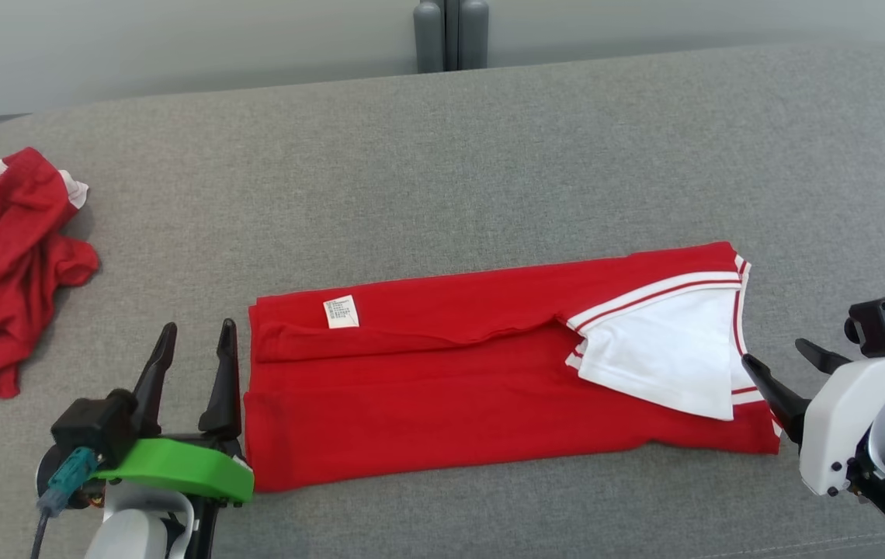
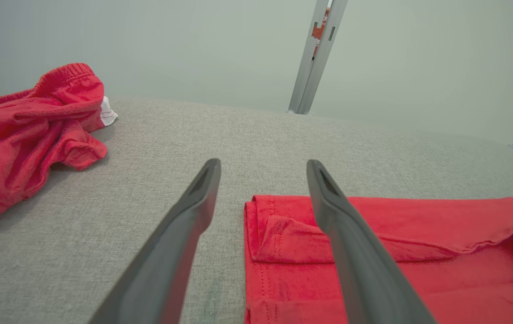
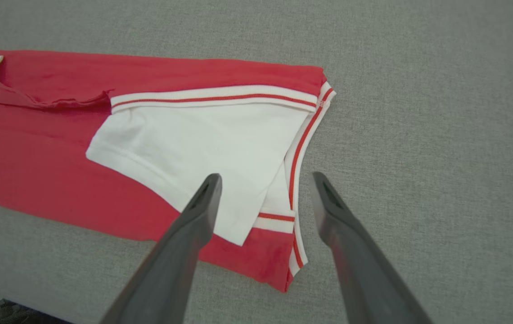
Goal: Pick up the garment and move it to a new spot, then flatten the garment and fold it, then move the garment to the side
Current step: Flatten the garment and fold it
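Note:
The garment (image 1: pixel 442 388) is a red shirt with white sleeves and striped trim, folded into a long band lying flat on the grey surface. Its small white label (image 1: pixel 341 311) faces up near the left end. A white sleeve (image 3: pixel 202 144) lies over its right end. My left gripper (image 1: pixel 192 341) stands open just off the garment's left edge, holding nothing; in the left wrist view the left gripper (image 2: pixel 263 168) straddles that red edge (image 2: pixel 283 238). My right gripper (image 1: pixel 784 361) is open beside the right end, and the right gripper (image 3: pixel 266 182) hovers over the striped hem.
A second red and white garment (image 1: pixel 8 264) lies crumpled at the far left of the grey padded surface (image 1: pixel 489 155); it also appears as a crumpled heap (image 2: pixel 27 130). A grey post (image 1: pixel 450 35) stands behind the far edge.

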Robot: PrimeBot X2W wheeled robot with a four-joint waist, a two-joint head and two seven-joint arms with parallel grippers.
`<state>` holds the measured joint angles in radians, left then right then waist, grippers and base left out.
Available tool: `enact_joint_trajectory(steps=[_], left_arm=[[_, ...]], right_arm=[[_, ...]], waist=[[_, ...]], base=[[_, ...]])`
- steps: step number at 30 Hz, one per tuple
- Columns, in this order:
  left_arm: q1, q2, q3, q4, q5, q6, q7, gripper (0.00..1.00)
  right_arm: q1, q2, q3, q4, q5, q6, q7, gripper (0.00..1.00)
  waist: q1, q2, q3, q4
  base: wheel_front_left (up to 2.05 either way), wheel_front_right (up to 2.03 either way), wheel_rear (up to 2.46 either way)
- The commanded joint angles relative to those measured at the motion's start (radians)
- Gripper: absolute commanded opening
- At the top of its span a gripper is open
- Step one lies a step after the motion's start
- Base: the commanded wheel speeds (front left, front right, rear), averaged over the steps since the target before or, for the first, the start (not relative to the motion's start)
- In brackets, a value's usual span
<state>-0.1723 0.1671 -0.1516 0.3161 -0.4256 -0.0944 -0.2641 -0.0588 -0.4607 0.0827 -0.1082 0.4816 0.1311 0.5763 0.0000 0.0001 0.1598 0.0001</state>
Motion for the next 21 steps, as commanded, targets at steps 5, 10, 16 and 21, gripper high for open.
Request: enact_joint_trajectory(steps=[5,10,16,21], left_arm=[[0.091,-0.032,0.078,-0.085,0.036,-0.021,0.000,1.00],[0.132,-0.037,0.107,-0.126,0.057,-0.031,0.000,1.00],[0.149,-0.027,0.121,-0.128,0.063,-0.035,0.000,1.00],[0.152,-0.016,0.117,-0.118,0.061,-0.036,0.000,1.00]], right_arm=[[0.042,0.059,-0.082,0.032,-0.018,-0.001,-0.007,1.00],[0.046,0.123,-0.154,0.088,-0.045,-0.001,-0.024,1.00],[-0.018,0.190,-0.206,0.194,-0.074,0.000,-0.064,1.00],[-0.085,0.216,-0.209,0.290,-0.094,0.000,-0.079,1.00]], waist=[[0.0000,-0.0001,-0.068,0.026],[0.0000,-0.0001,-0.092,0.039],[0.0000,-0.0001,-0.097,0.044],[0.0000,-0.0001,-0.097,0.047]], base=[[0.00,0.00,0.00],[0.00,0.00,0.00],[0.00,0.00,0.00],[0.00,0.00,0.00]])
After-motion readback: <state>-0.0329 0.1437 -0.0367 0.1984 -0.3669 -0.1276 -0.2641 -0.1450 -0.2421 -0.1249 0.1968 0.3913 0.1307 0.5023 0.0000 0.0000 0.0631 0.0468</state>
